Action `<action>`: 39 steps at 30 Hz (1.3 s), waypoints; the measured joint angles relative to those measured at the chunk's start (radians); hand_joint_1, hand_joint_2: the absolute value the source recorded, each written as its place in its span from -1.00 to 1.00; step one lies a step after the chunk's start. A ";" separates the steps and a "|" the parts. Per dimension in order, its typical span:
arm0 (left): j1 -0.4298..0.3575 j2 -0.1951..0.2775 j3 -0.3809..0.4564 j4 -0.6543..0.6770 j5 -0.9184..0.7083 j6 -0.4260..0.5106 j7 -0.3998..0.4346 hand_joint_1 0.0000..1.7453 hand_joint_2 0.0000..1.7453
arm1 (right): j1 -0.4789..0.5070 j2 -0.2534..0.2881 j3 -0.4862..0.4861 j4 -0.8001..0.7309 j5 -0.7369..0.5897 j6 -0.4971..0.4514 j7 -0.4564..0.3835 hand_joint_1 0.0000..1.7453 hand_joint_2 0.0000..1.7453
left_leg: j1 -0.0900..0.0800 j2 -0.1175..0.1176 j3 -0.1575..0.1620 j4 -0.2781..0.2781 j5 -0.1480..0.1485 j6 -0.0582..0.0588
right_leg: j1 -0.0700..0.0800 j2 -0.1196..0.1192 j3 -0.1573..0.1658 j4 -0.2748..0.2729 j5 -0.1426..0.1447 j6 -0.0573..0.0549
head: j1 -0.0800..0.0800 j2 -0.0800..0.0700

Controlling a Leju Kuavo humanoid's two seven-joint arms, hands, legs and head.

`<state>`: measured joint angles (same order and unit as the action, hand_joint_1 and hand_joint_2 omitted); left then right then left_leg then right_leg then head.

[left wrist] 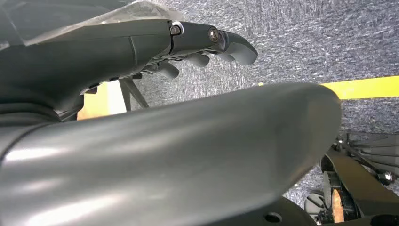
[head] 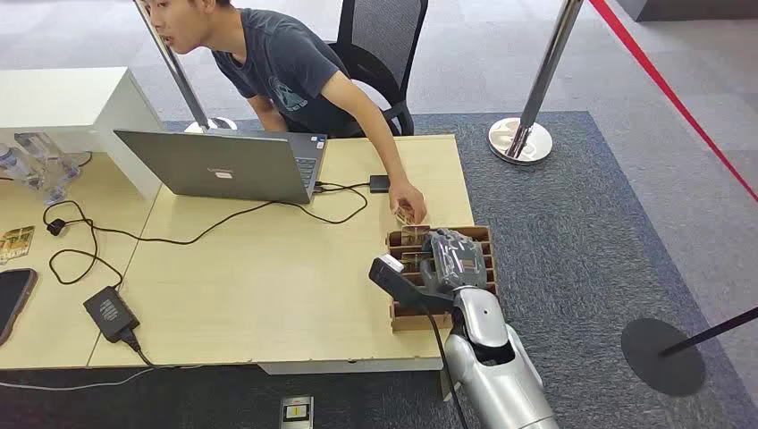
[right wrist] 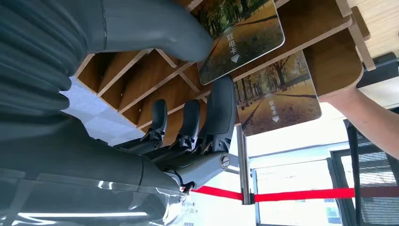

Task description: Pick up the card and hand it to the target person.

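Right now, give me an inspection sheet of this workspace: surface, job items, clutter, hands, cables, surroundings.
Surface: light wooden table, a white unit at its far left corner.
Job's things: wooden slotted card rack at the table's right edge; a card between the thumb and a finger of the right hand, another card standing in the next slot.
Clutter: open laptop, phone, plastic bottles.
Hands: right hand over the rack; left hand hanging over the carpet, holding nothing.
Cables: black cable looping from the laptop; power adapter near the front edge.
Surroundings: seated person reaching a hand to the rack; office chair; stanchion with red belt.
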<state>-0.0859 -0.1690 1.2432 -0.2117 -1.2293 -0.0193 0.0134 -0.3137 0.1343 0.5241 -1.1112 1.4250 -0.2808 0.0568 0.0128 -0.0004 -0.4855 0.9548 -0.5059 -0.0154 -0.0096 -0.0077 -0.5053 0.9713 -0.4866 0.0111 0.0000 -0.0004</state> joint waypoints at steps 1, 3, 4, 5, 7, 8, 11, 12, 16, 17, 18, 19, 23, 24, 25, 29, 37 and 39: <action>0.000 0.000 0.000 0.000 0.000 0.000 0.000 -1.00 -1.00 | 0.000 0.000 0.000 0.000 0.001 0.000 0.000 0.09 1.00 | 0.000 0.000 0.000 0.000 0.000 0.000 | 0.000 0.000 0.000 0.000 0.000 0.000 | 0.000 0.000; 0.000 0.000 0.000 0.000 -0.002 0.000 0.000 -1.00 -1.00 | 0.000 0.000 0.000 0.000 0.001 0.001 -0.003 0.08 1.00 | 0.000 0.000 0.000 0.000 0.000 0.000 | 0.000 0.000 0.000 0.000 0.000 0.000 | 0.000 0.000; 0.000 0.000 0.000 0.000 -0.002 0.000 0.000 -1.00 -1.00 | 0.000 0.001 0.000 0.000 0.001 0.001 -0.005 0.08 1.00 | 0.000 0.000 0.000 0.000 0.000 0.000 | 0.000 0.000 0.000 0.000 0.000 0.000 | 0.000 0.000; 0.000 0.000 0.000 0.000 -0.002 0.000 0.000 -1.00 -1.00 | 0.000 0.001 0.000 0.000 0.000 0.001 -0.008 0.08 1.00 | 0.000 0.000 0.000 0.000 0.000 0.000 | 0.000 0.000 0.000 0.000 0.000 0.000 | 0.000 0.000; 0.000 0.000 0.000 0.000 0.000 -0.001 0.000 -1.00 -1.00 | 0.000 0.001 0.000 0.001 -0.004 0.001 -0.014 0.08 1.00 | 0.000 0.000 0.000 0.000 0.000 0.000 | 0.000 0.000 0.000 0.000 0.000 0.000 | 0.000 0.000; 0.000 0.000 0.000 0.000 0.002 -0.001 0.000 -1.00 -1.00 | -0.001 0.001 0.000 0.002 -0.007 0.000 -0.016 0.07 1.00 | 0.000 0.000 0.000 0.000 0.000 0.000 | 0.000 0.000 0.000 0.000 0.000 0.000 | 0.000 0.000; 0.000 0.000 0.000 0.000 0.006 -0.001 0.000 -1.00 -1.00 | -0.003 0.001 0.000 0.004 -0.015 0.000 -0.020 0.06 1.00 | 0.000 0.000 0.000 0.000 0.000 0.000 | 0.000 0.000 0.000 0.000 0.000 0.000 | 0.000 0.000; 0.000 0.000 0.000 0.000 0.006 -0.001 0.000 -1.00 -1.00 | -0.003 0.001 0.000 0.006 -0.017 -0.001 -0.021 0.06 1.00 | 0.000 0.000 0.000 0.000 0.000 0.000 | 0.000 0.000 0.000 0.000 0.000 0.000 | 0.000 0.000; 0.000 0.000 0.000 0.000 0.007 -0.001 0.001 -1.00 -1.00 | -0.008 0.001 0.000 0.013 -0.022 -0.002 -0.027 0.06 1.00 | 0.000 0.000 0.000 0.000 0.000 0.000 | 0.000 0.000 0.000 0.000 0.000 0.000 | 0.000 0.000; 0.000 0.000 0.000 0.000 0.007 -0.001 0.001 -1.00 -1.00 | -0.009 0.001 0.000 0.014 -0.023 -0.002 -0.028 0.06 1.00 | 0.000 0.000 0.000 0.000 0.000 0.000 | 0.000 0.000 0.000 0.000 0.000 0.000 | 0.000 0.000; 0.000 0.000 0.000 0.000 0.007 -0.001 0.002 -1.00 -1.00 | -0.010 0.002 0.000 0.016 -0.024 -0.002 -0.029 0.06 1.00 | 0.000 0.000 0.000 0.000 0.000 0.000 | 0.000 0.000 0.000 0.000 0.000 0.000 | 0.000 0.000; 0.000 0.000 0.000 0.000 0.007 -0.001 0.002 -1.00 -1.00 | -0.011 0.003 0.000 0.018 -0.025 -0.002 -0.029 0.07 1.00 | 0.000 0.000 0.000 0.000 0.000 0.000 | 0.000 0.000 0.000 0.000 0.000 0.000 | 0.000 0.000; 0.000 0.000 0.000 0.000 0.007 -0.001 0.004 -1.00 -1.00 | -0.015 0.007 0.001 0.027 -0.029 -0.002 -0.030 0.08 1.00 | 0.000 0.000 0.001 0.000 0.000 0.000 | 0.000 0.000 0.000 0.000 0.000 0.000 | 0.000 0.000; 0.000 0.000 0.000 0.000 0.006 -0.001 0.004 -1.00 -1.00 | -0.015 0.007 0.001 0.028 -0.030 -0.002 -0.031 0.09 1.00 | 0.000 0.000 0.001 0.000 0.000 0.000 | 0.000 0.000 0.001 0.000 0.000 0.000 | 0.000 0.000; 0.000 0.000 0.000 0.000 0.006 -0.001 0.004 -1.00 -1.00 | -0.015 0.007 0.001 0.029 -0.030 -0.003 -0.031 0.09 1.00 | 0.000 0.000 0.001 0.000 0.000 0.000 | 0.000 0.000 0.001 0.000 0.000 0.000 | 0.000 0.000; 0.000 0.000 0.000 0.000 0.000 -0.001 0.005 -1.00 -1.00 | -0.016 0.007 0.001 0.034 -0.033 -0.009 -0.030 0.11 1.00 | 0.000 0.000 0.001 0.000 0.000 0.000 | 0.000 0.000 0.001 0.000 0.000 0.000 | 0.000 0.000; 0.000 0.000 -0.004 0.000 -0.013 -0.005 0.004 -1.00 -1.00 | -0.015 0.003 0.003 0.036 -0.035 -0.016 -0.015 0.08 1.00 | 0.000 0.000 0.001 0.000 0.000 0.000 | 0.000 0.000 0.001 0.000 0.000 0.000 | 0.000 0.000; 0.000 0.000 -0.006 0.000 -0.014 -0.008 0.004 -1.00 -1.00 | -0.015 0.002 0.004 0.035 -0.035 -0.016 -0.012 0.08 1.00 | 0.000 0.000 0.001 0.000 0.000 0.000 | 0.000 0.000 0.001 0.000 0.000 0.000 | 0.000 0.000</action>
<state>-0.0864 -0.1689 1.2371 -0.2117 -1.2432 -0.0275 0.0178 -0.3289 0.1362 0.5286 -1.0762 1.3897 -0.2964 0.0446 0.0129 -0.0003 -0.4845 0.9548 -0.5056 -0.0157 -0.0096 -0.0077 -0.5044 0.9713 -0.4863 0.0107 -0.0001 -0.0002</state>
